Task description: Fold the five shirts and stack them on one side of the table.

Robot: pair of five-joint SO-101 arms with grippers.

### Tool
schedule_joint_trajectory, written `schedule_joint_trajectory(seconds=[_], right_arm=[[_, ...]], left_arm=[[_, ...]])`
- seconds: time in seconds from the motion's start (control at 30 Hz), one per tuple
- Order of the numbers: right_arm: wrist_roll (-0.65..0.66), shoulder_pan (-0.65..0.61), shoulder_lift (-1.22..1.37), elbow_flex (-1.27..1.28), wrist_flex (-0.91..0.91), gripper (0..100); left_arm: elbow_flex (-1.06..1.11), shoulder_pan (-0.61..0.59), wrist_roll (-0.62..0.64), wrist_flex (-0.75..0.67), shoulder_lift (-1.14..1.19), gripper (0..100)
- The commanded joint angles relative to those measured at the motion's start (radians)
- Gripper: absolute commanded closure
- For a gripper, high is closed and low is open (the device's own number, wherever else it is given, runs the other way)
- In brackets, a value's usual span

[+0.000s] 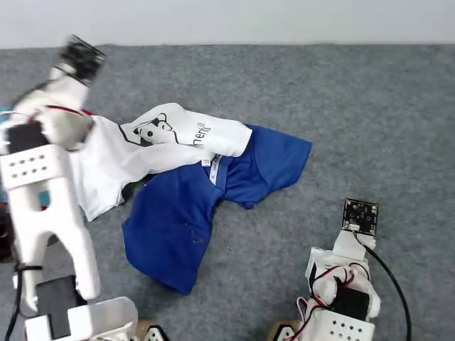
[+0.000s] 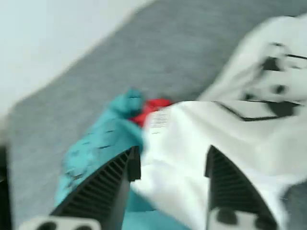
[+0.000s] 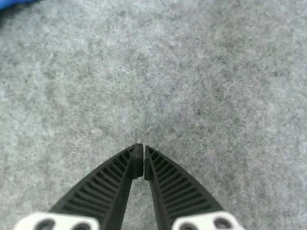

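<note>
Left wrist view: left gripper [image 2: 172, 154] agape — seemingly over white shirt [image 2: 249, 139] — right gripper [image 3: 143, 152] closed.

White shirt [image 1: 106, 163]: a short line of black lettering [image 1: 201, 133] just beside its panda graphic [image 1: 151, 131], too small to make out. Neck label [image 2: 158, 120] of the same shirt: print blurred, unreadable. Blue shirt [image 1: 170, 227]: white collar tag [image 1: 214, 169], print illegible.

A grey, felt-like table cover [image 1: 370, 106] is seen spread flat from edge to edge, its nap speckled where viewed up close. At twelve o'clock a pale wall [image 1: 227, 21] is met along one straight line, ten round to two.
</note>
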Motion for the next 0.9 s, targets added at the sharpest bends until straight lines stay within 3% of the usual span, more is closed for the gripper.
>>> schedule_joint_trajectory(seconds=[0.0, 0.37, 0.77, 0.87], right_arm=[[-0.011, 0.016, -0.007, 0.014, 0.004, 99.0], [-0.011, 0.016, -0.007, 0.014, 0.004, 99.0], [-0.011, 0.016, -0.007, 0.014, 0.004, 99.0], [-0.011, 0.016, -0.007, 0.014, 0.004, 99.0]], left_arm=[[0.07, 0.077, -0.009, -0.014, -0.044, 73], [0.414, 0.207, -0.044, -0.276, -0.02, 72], [0.142, 0.137, -0.041, -0.287, 0.402, 72], [0.133, 0.135, -0.048, -0.287, 0.44, 78]])
